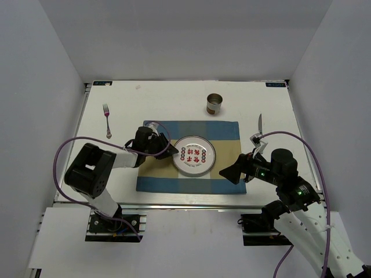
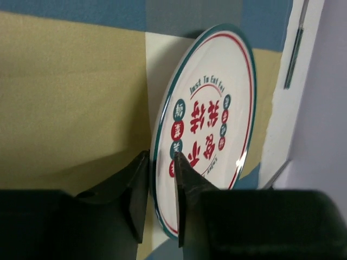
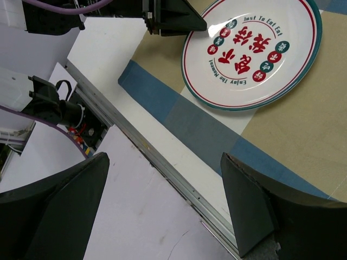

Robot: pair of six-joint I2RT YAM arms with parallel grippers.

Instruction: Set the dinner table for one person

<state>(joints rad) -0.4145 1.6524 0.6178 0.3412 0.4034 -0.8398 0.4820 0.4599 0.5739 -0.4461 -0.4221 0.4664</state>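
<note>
The white dinner table (image 1: 174, 98) carries a blue-and-tan placemat (image 1: 153, 176). A round white plate (image 1: 194, 155) with red and green lettering lies in the middle of the placemat. My left gripper (image 1: 168, 148) is turned on its side at the plate's left rim. In the left wrist view its jaws (image 2: 161, 179) are partly open around the rim of the plate (image 2: 217, 108), one finger under it and one on top. My right gripper (image 1: 234, 171) is wide open and empty. It hangs above the placemat's right side.
A pink-handled fork (image 1: 106, 119) lies at the table's far left. A metal cup (image 1: 214, 104) stands behind the placemat. A knife (image 1: 260, 123) lies right of the placemat. White walls close in three sides.
</note>
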